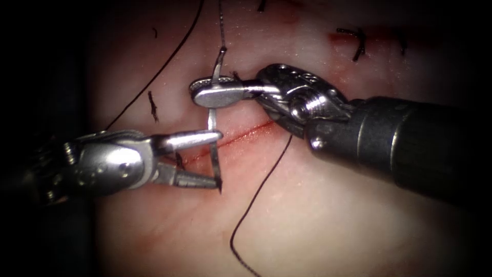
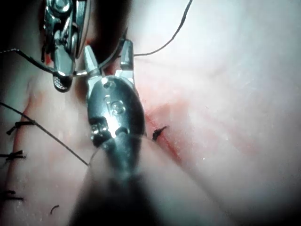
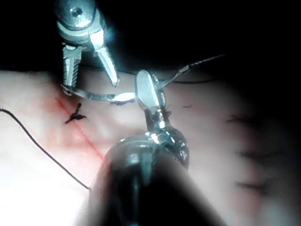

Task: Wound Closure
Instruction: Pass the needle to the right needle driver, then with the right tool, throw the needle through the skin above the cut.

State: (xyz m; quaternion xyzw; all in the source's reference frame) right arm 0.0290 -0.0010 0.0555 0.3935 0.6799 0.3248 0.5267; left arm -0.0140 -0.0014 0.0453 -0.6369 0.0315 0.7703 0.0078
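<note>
Needle (image 1: 213, 134): clamped near its swaged end by right tool (image 1: 218, 94); tip beside parted left tool (image 1: 219, 159) fingers, above the cut (image 1: 246, 134); a firm grip is advised.

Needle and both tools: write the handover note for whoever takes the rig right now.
Right tool: jaws shut on the needle, near its thread end.
Left tool: jaws open around the needle's tip half, holding nothing.
The needle stands across the cut; whether its tip is in the tissue cannot be told.
Thread trails from the needle's upper end, with another length lying loose over the tissue.
Done: finished stitches lie further along, with one left of the needle.
Left: the cut beside the needle is open.
</note>
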